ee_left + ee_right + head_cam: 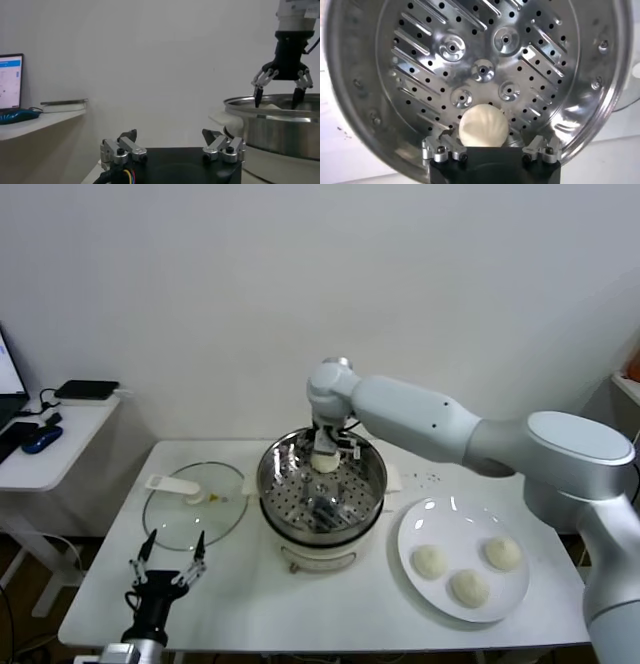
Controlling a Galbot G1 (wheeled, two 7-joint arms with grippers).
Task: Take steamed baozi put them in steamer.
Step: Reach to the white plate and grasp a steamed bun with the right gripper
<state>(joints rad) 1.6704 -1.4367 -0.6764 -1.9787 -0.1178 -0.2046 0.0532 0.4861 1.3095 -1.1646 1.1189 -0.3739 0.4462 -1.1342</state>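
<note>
The steamer stands mid-table, a shiny pot with a perforated tray on a white base; it also shows in the left wrist view. My right gripper hangs over its far rim, open, fingers wider than the one baozi that sits between them over the tray. It also shows in the left wrist view. Three more baozi lie on the white plate right of the steamer. My left gripper is parked, open and empty, at the table's front left.
The glass lid with its white handle lies flat left of the steamer, just beyond the left gripper. A side desk with dark devices stands left of the table. A wall runs behind.
</note>
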